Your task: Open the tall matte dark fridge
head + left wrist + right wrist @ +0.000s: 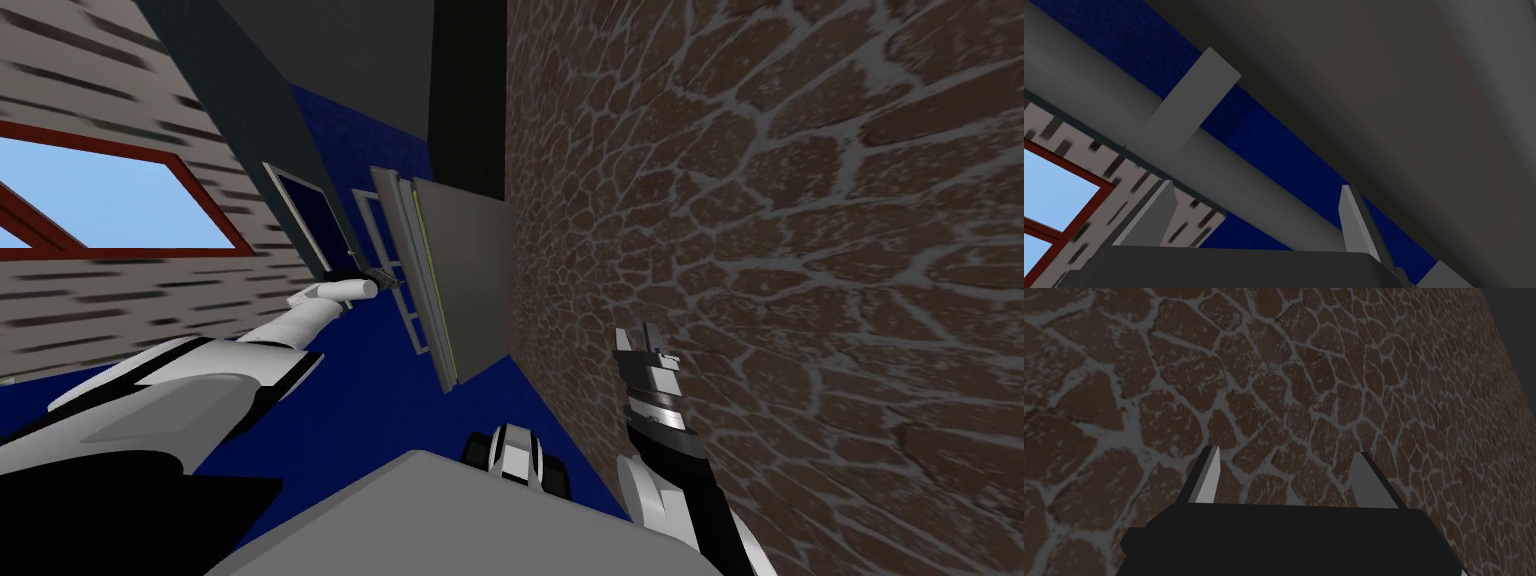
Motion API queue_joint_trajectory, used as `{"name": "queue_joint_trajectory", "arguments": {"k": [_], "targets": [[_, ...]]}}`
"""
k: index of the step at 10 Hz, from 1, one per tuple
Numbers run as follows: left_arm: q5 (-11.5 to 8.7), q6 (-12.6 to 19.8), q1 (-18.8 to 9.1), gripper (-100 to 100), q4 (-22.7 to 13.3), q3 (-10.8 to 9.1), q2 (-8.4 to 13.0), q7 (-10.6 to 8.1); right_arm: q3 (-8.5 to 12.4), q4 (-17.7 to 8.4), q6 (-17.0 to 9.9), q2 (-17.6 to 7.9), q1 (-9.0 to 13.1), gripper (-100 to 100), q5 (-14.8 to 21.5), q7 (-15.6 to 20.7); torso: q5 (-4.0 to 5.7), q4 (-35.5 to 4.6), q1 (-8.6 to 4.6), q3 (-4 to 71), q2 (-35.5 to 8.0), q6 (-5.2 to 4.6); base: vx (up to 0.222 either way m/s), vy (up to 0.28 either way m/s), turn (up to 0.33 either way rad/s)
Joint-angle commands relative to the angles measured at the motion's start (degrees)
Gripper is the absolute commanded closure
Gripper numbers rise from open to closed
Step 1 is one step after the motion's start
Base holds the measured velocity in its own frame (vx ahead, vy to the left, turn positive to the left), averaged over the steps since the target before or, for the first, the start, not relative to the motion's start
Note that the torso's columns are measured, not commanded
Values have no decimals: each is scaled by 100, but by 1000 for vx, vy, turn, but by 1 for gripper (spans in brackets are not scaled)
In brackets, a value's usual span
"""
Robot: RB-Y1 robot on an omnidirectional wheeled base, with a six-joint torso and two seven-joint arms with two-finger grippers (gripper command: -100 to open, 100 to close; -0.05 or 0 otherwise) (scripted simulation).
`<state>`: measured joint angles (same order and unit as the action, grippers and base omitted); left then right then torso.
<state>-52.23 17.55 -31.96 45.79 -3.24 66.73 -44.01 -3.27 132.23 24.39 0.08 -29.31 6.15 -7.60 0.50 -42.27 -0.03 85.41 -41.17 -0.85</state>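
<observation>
Fridge [470, 285]: dark grey slab dead ahead, standing on the blue floor [380, 430], hard against the brown stone wall [760, 250] on my right. Its grey handle bar [1234, 165] runs along the door face [1374, 100] on a standoff [1194, 100], with floor showing through the gap between them. Left gripper [1256, 185] is at the bar, blades apart, one either side, not clamped. In head view the door edges look slightly fanned off the body; can't confirm it's cracked. Status call: reach done, grasp and pull not done. Left to do: close on the bar, swing the door out. Right gripper [640, 340] low at my right side, blades apart, holding nothing.
</observation>
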Motion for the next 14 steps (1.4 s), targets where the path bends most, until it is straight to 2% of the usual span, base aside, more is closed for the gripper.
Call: {"name": "queue_joint_trajectory", "arguments": {"k": [1, 2, 3, 5, 6, 7, 8, 9, 10, 11, 14], "targets": [[124, 20, 8, -100, 117, -166, 89, -166, 0, 0, 0, 0, 0, 0, 0, 0, -2, 0, 2, -2, -3, -4, 31, -26, 19], [124, 20, 8, -100, 117, -166, 89, -166, 0, 0, 0, 0, 0, 0, 0, 0, 1, -2, 17, -3, -10, -11, 0, 0, 0], [42, 122, -81, -100, -73, -197, 267, -236, 1, 0, 0, -1, 1, 0, 0, 0, 3, -3, 23, -4, -14, -13, 23, -38, -33], [-15, 189, -140, -100, -191, -216, 406, -284, 0, 0, 0, 0, 0, 0, 0, 0, 25, -7, -24, 0, -7, -13, 59, -56, -10], [-15, 189, -140, -100, -191, -216, 406, -284, 0, 0, 0, 0, 0, 0, 0, 0, 4, 7, -28, -9, -14, -5, 52, -14, -13], [-65, 200, -194, -100, -321, -144, 392, -164, 0, 0, 0, -1, 0, 0, 0, 0, -17, 13, -15, -26, -37, 11, 14, 0, 4], [-27, 209, -184, -100, -325, -165, 410, -236, 0, 1, 0, -1, 0, 0, 0, 0, -40, 8, 0, -57, -77, 52, 73, 54, -13], [-35, 211, -186, -100, -309, -157, 394, -223, 1, 0, 0, -1, 0, 0, 0, 0, -54, 1, 31, -72, -92, 83, 51, 29, -20], [-36, 214, -189, 100, -306, -157, 392, -226, 1, 0, 0, -1, 0, 0, 0, 0, -61, -3, 32, -86, -116, 93, 11, -3, 0], [-115, 259, -204, 100, -161, -119, 358, -214, 1, 0, 0, -1, 1, 0, 0, 0, -55, 0, 19, -91, -123, 89, -85, 143, -51], [-182, 299, -211, 100, -19, -72, 330, -188, 3, -1, -1, -3, 3, 0, 0, 0, -44, -8, 56, -71, -101, 77, -142, 222, -59]]}}
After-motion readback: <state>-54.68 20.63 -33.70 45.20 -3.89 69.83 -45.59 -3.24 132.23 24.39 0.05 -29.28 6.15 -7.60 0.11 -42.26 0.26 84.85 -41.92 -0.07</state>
